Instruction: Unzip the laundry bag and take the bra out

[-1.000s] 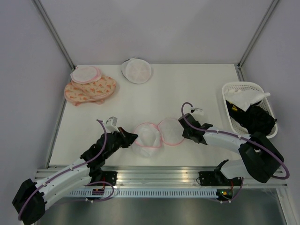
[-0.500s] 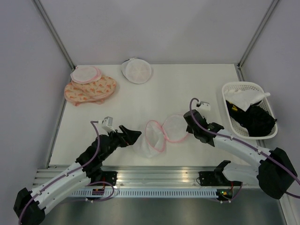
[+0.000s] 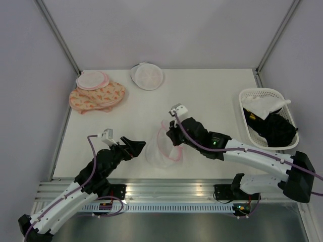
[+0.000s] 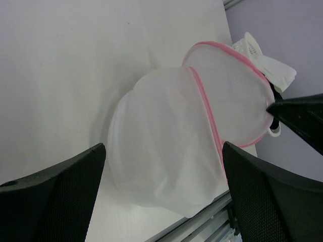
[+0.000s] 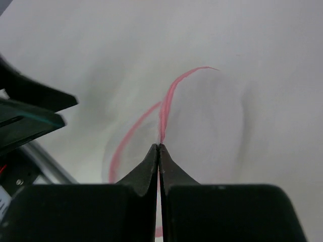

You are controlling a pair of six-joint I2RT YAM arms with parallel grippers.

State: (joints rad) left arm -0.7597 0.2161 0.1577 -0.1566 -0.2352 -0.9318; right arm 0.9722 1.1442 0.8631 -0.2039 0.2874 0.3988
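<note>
A: Left wrist view: left gripper (image 4: 162, 151) has its fingers spread wide. The laundry bag (image 4: 171, 146) lies ahead between them on the white table (image 3: 212, 96). The overhead camera does not resolve that gap.
B: Contact with the mesh?
A: Cannot tell. The bag sits near the table's front edge, about centre. It is white translucent mesh with a pink zipper rim (image 4: 204, 101) and two domed halves, the right one tipped up against the left.
B: Right side?
A: Right wrist view only: right gripper (image 5: 159, 146) has its fingertips pressed together on the pink rim. From above, its body hides the pinch. At far right, well apart, is a white basket (image 3: 257, 91) of dark clothing.
B: Versus one second ago?
A: The halves lay open side by side then. The right arm has swung left, carrying its half over, and the left gripper has stayed roughly in place.
</note>
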